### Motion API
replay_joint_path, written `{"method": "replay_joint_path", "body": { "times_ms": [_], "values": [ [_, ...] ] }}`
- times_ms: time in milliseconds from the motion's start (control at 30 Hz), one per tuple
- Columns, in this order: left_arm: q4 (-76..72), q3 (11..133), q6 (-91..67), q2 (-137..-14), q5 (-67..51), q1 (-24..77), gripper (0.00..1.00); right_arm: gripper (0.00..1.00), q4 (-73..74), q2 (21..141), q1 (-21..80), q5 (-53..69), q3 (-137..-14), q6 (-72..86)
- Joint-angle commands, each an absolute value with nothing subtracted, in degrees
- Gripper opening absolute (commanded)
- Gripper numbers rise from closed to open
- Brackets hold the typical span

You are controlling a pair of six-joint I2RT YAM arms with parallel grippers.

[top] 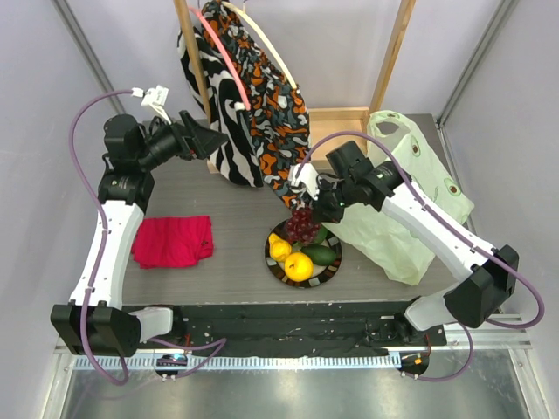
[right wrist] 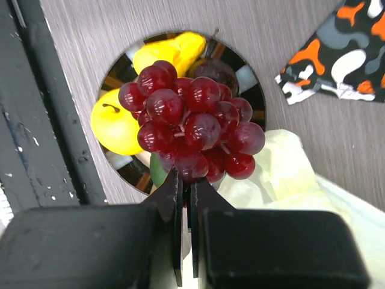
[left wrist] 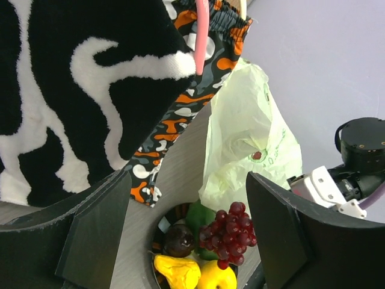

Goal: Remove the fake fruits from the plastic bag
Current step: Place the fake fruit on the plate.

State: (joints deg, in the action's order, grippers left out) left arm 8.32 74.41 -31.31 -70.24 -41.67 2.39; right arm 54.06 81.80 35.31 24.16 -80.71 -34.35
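**Grapes over a crowded plate, held by a thin pinch**

My left end effector [top: 208, 138] hangs wide open by the zebra bag [top: 210, 78]. The right end effector [right wrist: 185, 180] is clamped on the grape bunch [right wrist: 192, 123] by its stem above the plate [top: 269, 255]. Dropped, it may roll off the other fruits [top: 299, 266] onto the table [top: 227, 279]. The plastic bag [top: 410, 183] lies just right.

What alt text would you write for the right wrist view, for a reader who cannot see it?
The right claw grips dark red grapes above a round plate holding yellow fruits. A pale bag lies beside the plate, and a patterned cloth corner shows at upper right.
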Motion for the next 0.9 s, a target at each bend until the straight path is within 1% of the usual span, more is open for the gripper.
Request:
{"method": "replay_joint_path", "body": {
  "times_ms": [0, 167, 233, 267, 333, 367, 400, 433, 500, 633, 867],
  "values": [
    [5.45, 73.48, -32.69, -68.56, -42.45, 1.85, 0.82, 0.01, 51.33, 82.09, 36.03, 23.03, -79.02, -36.74],
    [4.14, 72.78, -33.75, -68.64, -42.36, 1.41, 0.81, 0.02, 51.33, 82.09, 37.88, 23.03, -77.08, -36.48],
    [3.61, 72.6, -34.45, -68.82, -42.45, 1.23, 0.81, 0.05, 50.63, 82.26, 39.19, 22.85, -76.47, -35.69],
    [3.43, 72.6, -34.63, -68.91, -42.45, 1.14, 0.81, 0.12, 50.28, 82.35, 39.81, 22.42, -76.2, -35.51],
    [3.34, 72.68, -34.8, -68.99, -42.45, 1.14, 0.81, 0.23, 50.27, 82.88, 40.43, 21.71, -75.68, -35.59],
    [3.17, 72.69, -34.8, -69.08, -42.54, 1.06, 0.81, 0.34, 50.19, 83.05, 40.6, 21.1, -75.41, -35.68],
    [3.08, 72.69, -34.98, -69.08, -42.54, 0.97, 0.82, 0.39, 50.19, 83.14, 40.78, 19.88, -75.32, -35.77],
    [2.99, 72.69, -34.98, -69.0, -42.45, 0.97, 0.82, 0.45, 50.1, 83.14, 40.78, 19.25, -75.24, -35.6],
    [2.9, 72.6, -35.07, -68.99, -42.54, 0.79, 0.82, 0.5, 49.66, 83.23, 40.78, 17.5, -75.5, -35.33],
    [2.38, 72.25, -35.42, -69.35, -42.45, 0.7, 0.81, 0.62, 49.31, 82.53, 40.78, 15.48, -76.29, -34.28],
    [1.93, 73.83, -36.3, -71.1, -42.8, 0.7, 0.81, 0.65, 54.21, 77.53, 40.43, 11.79, -75.33, -35.41]
  ]
}}
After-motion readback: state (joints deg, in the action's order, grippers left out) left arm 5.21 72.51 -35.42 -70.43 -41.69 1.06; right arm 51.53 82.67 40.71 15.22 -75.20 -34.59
